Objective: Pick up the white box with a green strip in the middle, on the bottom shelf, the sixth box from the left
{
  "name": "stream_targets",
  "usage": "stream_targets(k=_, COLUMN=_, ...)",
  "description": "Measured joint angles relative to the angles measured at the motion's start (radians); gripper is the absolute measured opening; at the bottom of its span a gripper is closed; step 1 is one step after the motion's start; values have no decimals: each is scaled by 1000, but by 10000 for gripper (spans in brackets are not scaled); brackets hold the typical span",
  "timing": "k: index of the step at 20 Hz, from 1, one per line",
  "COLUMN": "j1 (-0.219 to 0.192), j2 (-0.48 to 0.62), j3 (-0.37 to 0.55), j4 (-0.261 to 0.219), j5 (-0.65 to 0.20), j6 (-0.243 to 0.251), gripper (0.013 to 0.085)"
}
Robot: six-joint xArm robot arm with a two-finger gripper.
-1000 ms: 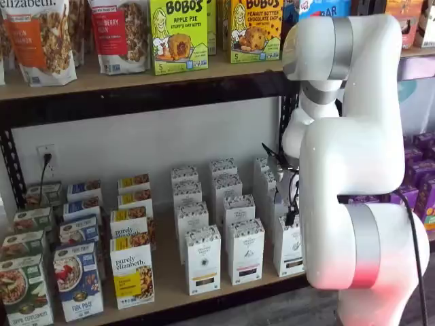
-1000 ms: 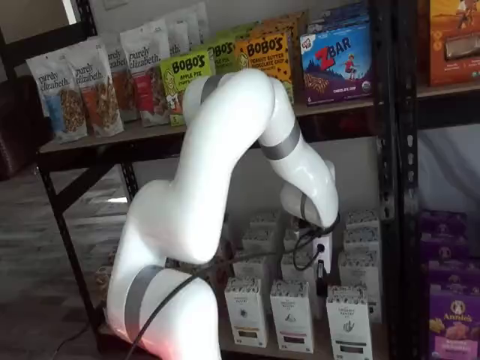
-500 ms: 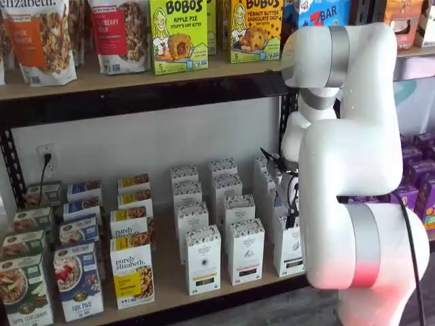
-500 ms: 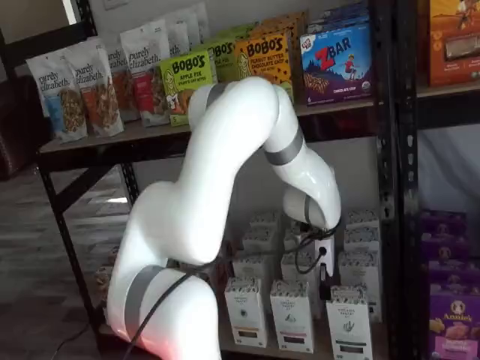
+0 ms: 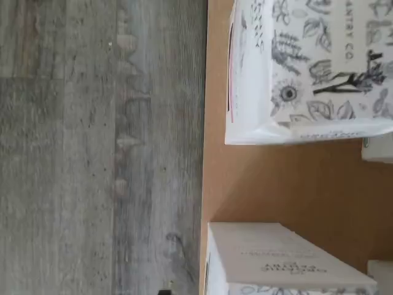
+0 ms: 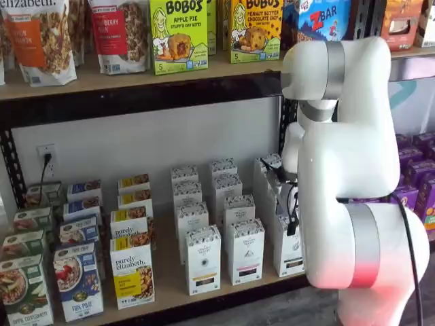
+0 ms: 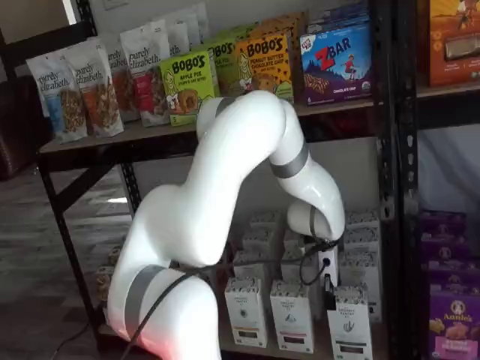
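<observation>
- Here, a white robot arm (image 6: 353, 170) reaches in front of stocked shelves, seen in both shelf views.
- The bottom shelf (image 6: 170, 288) is a tan board holding rows of small cartons.
- The white box (image 6: 288, 248) stands upright at the right end of the front row, partly hidden by the arm.
- In a shelf view, the gripper (image 7: 328, 282) hangs just above and behind this box (image 7: 349, 324), with a black cable looped beside it.
- Its fingers show only side-on; they stand apart, with nothing held between them.
- The wrist view shows two patterned white cartons on the tan board, with a gap between them, and grey wood flooring (image 5: 92, 153) past the shelf edge.
</observation>
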Motion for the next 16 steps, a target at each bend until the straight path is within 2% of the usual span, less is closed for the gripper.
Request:
stream_targets(k=8, j1=-3, j2=74, j3=-53, j4=-60, j5=-29, j6=51, gripper=850)
stream_targets(k=14, j1=-7, j2=95, j3=-55, j4=-133, j5=-52, j6=113, gripper=850)
stream_targets(k=16, j1=-8, j2=102, j3=-49, j4=-141, j5=-77, j6=119, gripper=850)
